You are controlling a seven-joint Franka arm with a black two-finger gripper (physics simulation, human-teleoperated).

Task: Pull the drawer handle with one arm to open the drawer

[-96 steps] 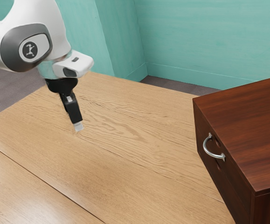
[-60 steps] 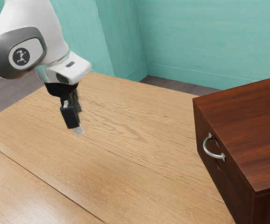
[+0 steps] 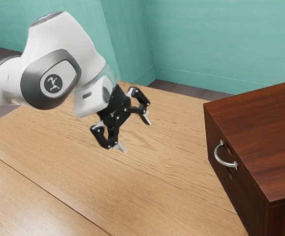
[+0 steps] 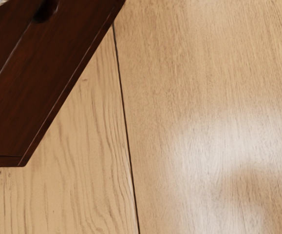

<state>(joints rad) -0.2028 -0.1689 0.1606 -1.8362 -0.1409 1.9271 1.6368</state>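
Note:
A dark brown wooden drawer cabinet [image 3: 260, 147] stands on the table at the exterior view's right, and its front face carries a curved silver handle [image 3: 224, 155]. The drawer front sits flush with the cabinet. My black gripper [image 3: 134, 133] hangs above the middle of the table, well to the left of the handle, tilted toward the cabinet. It is open, with nothing between its white-tipped fingers [image 3: 146, 118]. In the wrist view the cabinet [image 4: 38, 68] fills one corner ahead of my hand.
The light wooden table [image 3: 147, 177] stretches between my gripper and the cabinet, with a seam [image 4: 126, 146] running across its planks. Teal walls [image 3: 221, 34] close the room behind the table.
My arm has swung toward the exterior view's right and the hand has turned from pointing down to pointing at the cabinet. The fingers now stand spread apart. The cabinet has not moved.

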